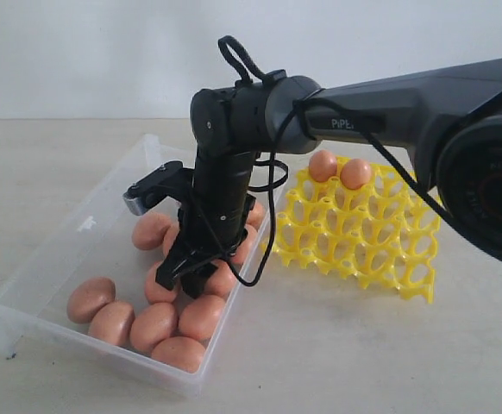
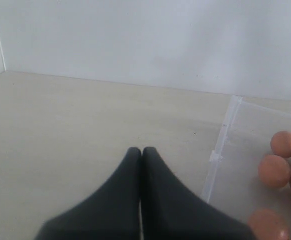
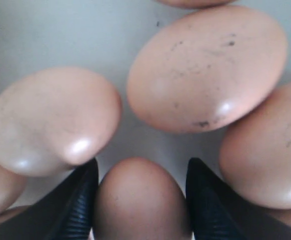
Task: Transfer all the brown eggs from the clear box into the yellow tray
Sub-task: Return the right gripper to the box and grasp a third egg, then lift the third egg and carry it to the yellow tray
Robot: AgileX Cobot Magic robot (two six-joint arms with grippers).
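One brown egg (image 3: 140,200) lies between the right fingers (image 3: 78,210).

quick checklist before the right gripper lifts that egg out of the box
1. Egg centred in right gripper: ok.
2. Fingers gripping it firmly: cannot tell; they flank it closely.
3. Neighbour egg clear of the fingers: not ok; it crowds one.
4. Free cups in tray: ok; only two eggs seated.
5. Left gripper out of the way: ok; shut, over table beside box.
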